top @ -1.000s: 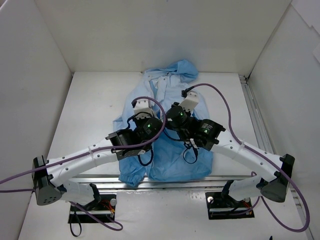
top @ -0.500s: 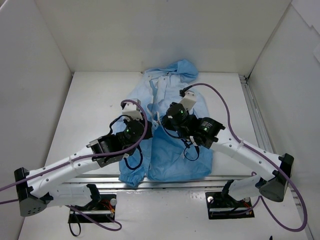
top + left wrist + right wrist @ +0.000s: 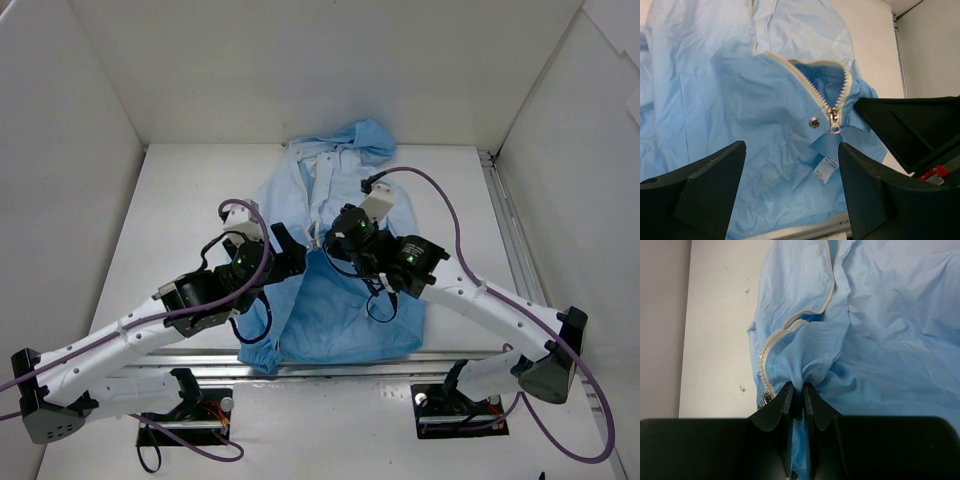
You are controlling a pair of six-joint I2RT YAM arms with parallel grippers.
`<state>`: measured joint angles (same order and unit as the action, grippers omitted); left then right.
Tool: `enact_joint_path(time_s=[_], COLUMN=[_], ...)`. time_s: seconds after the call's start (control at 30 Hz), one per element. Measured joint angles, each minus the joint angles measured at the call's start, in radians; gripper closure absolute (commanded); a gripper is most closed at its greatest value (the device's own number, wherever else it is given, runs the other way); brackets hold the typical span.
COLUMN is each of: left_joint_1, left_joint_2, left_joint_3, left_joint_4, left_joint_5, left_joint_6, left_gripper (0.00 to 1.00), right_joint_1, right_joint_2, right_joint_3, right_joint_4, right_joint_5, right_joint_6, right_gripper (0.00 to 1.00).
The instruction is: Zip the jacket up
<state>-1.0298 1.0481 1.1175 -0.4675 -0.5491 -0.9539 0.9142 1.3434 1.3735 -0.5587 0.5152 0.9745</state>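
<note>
The light blue jacket (image 3: 345,305) lies on the white table with its hood (image 3: 365,138) at the far end. Its front is partly unzipped, and the pale zipper teeth (image 3: 805,82) split above the metal slider (image 3: 833,120). My left gripper (image 3: 290,252) hovers over the jacket's left side, open and empty (image 3: 792,192). A snap (image 3: 813,121) and a white label (image 3: 825,169) show between its fingers. My right gripper (image 3: 325,240) is shut on a bunched fold of jacket fabric (image 3: 796,389), right beside the slider (image 3: 766,399).
White walls enclose the table on three sides. A metal rail (image 3: 400,360) runs along the near edge and another (image 3: 505,220) along the right side. Purple cables (image 3: 440,195) loop above both arms.
My left gripper has opened and let go, and the left arm has pulled back toward the lower left. The right gripper has kept its pinch on the fabric.
</note>
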Motion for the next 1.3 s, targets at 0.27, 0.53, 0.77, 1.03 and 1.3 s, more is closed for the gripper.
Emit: enact_joint_path(time_s=[0.27, 0.53, 0.77, 1.03, 1.3], left_joint_1=[0.026, 0.072, 0.147, 0.199, 0.228], left_joint_2=[-0.04, -0.101, -0.072, -0.072, -0.073], left_joint_3=[0.014, -0.088, -0.172, -0.253, -0.295], left_joint_4=[-0.15, -0.092, 0.018, 0.157, 0.269], left_joint_5=[0.061, 0.146, 0.251, 0.323, 0.4], left_joint_6=[-0.272, -0.436, -0.491, -0.501, -0.517], left_gripper=[0.25, 0.22, 0.22, 0.24, 0.29], right_joint_1=[0.024, 0.035, 0.035, 0.035, 0.035], right_joint_2=[0.0, -0.002, -0.022, -0.038, -0.038], right_joint_3=[-0.024, -0.062, -0.079, -0.082, -0.087], right_joint_4=[0.031, 0.057, 0.063, 0.068, 0.075], right_joint_5=[0.0, 0.0, -0.001, -0.001, -0.001], right_joint_6=[0.01, 0.014, 0.013, 0.006, 0.002], right_gripper=[1.0, 1.0, 1.0, 1.0, 1.0])
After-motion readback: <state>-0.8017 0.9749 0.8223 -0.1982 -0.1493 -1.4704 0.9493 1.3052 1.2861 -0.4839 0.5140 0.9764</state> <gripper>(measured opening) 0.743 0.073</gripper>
